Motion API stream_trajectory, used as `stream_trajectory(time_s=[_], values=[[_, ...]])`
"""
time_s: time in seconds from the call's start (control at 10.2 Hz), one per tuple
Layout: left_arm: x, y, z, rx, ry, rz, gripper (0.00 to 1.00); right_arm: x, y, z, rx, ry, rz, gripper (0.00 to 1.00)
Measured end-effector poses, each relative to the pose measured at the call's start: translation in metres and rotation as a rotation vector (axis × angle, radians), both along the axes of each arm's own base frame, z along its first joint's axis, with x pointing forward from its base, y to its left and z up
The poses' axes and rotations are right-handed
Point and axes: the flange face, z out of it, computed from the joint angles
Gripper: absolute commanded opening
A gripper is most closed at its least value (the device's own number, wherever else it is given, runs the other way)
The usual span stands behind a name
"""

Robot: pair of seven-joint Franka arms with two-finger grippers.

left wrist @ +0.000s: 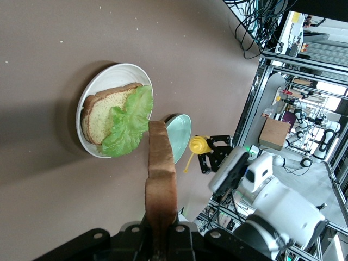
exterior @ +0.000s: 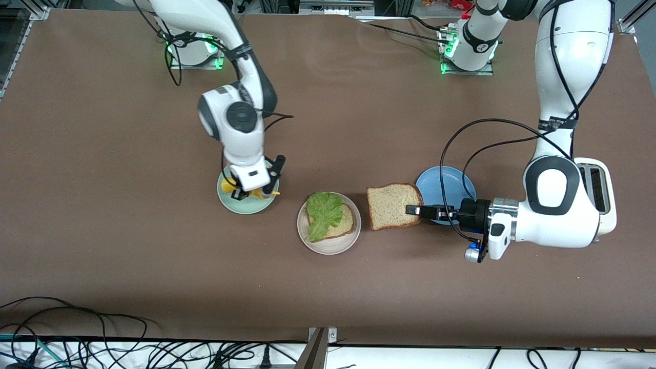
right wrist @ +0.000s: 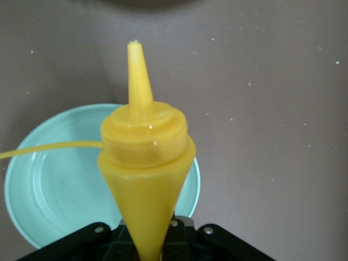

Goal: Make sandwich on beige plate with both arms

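The beige plate sits mid-table and holds one bread slice with a green lettuce leaf on top. My left gripper is shut on the crust edge of a second bread slice, which hangs over the table between the beige plate and the blue plate. My right gripper is shut on a yellow squeeze bottle over the mint-green plate.
A blue plate lies partly under the left wrist. A white toaster stands at the left arm's end of the table, half hidden by that arm. Cables trail along the table edge nearest the front camera.
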Motion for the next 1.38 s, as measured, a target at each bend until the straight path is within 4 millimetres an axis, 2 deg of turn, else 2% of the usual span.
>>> stream_trajectory(time_s=[0.29, 0.39, 0.49, 0.79, 0.98, 1.18, 1.28, 1.38], values=[[0.0, 0.0, 0.0, 0.0, 0.0, 0.0, 0.0, -0.011, 0.08, -0.015, -0.214, -0.07, -0.099, 0.0], [0.0, 0.0, 0.0, 0.0, 0.0, 0.0, 0.0, -0.01, 0.097, -0.025, -0.248, -0.096, -0.105, 0.0], [0.0, 0.001, 0.0, 0.0, -0.001, 0.0, 0.0, -0.005, 0.104, -0.036, -0.291, -0.122, -0.089, 0.0], [0.0, 0.001, 0.0, 0.0, -0.001, 0.001, 0.0, -0.002, 0.108, -0.065, -0.429, -0.176, -0.022, 0.0], [0.0, 0.001, 0.0, 0.0, -0.001, 0.0, 0.0, -0.005, 0.114, -0.068, -0.442, -0.182, -0.013, 0.0], [0.0, 0.001, 0.0, 0.0, 0.0, 0.0, 0.0, 0.01, 0.104, -0.048, -0.428, -0.156, -0.038, 0.0], [0.0, 0.001, 0.0, 0.0, 0.0, 0.0, 0.0, 0.028, 0.091, -0.028, -0.387, -0.102, -0.048, 0.0], [0.0, 0.001, 0.0, 0.0, 0.0, 0.0, 0.0, 0.052, 0.067, 0.004, -0.318, -0.038, -0.045, 0.0]])
